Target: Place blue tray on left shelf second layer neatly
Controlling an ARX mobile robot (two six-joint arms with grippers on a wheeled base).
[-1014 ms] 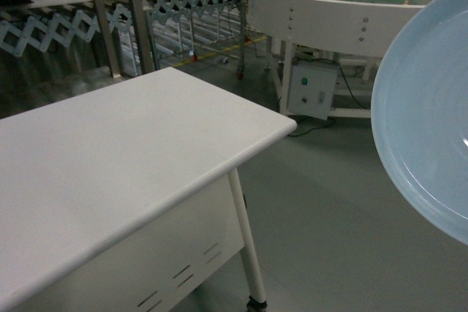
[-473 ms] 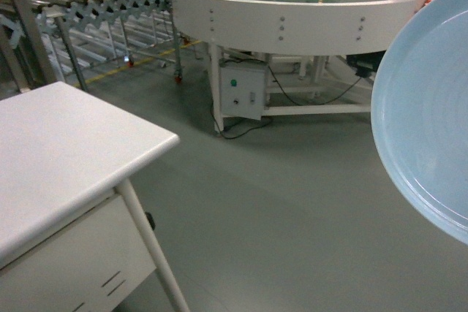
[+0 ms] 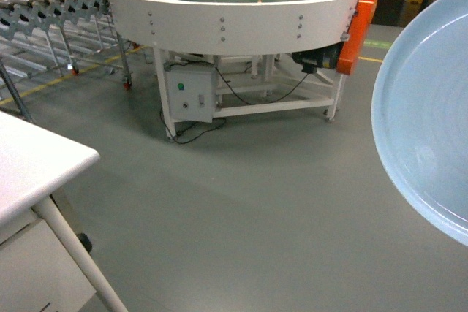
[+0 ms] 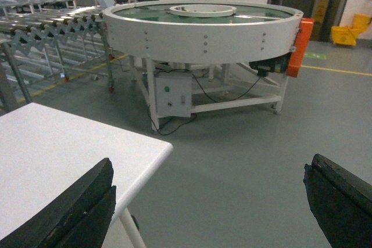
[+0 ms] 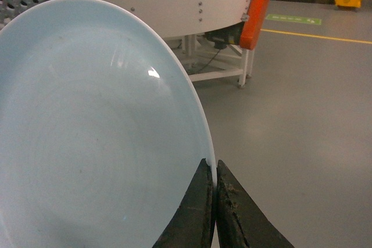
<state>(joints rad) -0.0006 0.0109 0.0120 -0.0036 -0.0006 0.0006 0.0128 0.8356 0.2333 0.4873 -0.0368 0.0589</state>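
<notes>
The pale blue tray [image 3: 428, 122] fills the right edge of the head view, held up on edge in the air. In the right wrist view the blue tray [image 5: 93, 137] covers the left half, and my right gripper [image 5: 214, 169] is shut on its rim, one dark finger on each side. My left gripper [image 4: 209, 201] is open, its two black fingers far apart over the grey floor with nothing between them. The left shelf second layer is out of view.
A large round white conveyor table [image 3: 234, 16] with an orange motor cover [image 3: 357, 23] and a grey control box [image 3: 190, 93] stands ahead. Roller conveyor racks [image 3: 51, 5] run at the far left. A white table corner [image 3: 36, 166] sits at the near left. A yellow mop bucket [image 4: 349, 27] stands far right.
The head view has swung right: the white table slid out to the left edge and the round conveyor table came to the centre. The tray holds its place at the right.
</notes>
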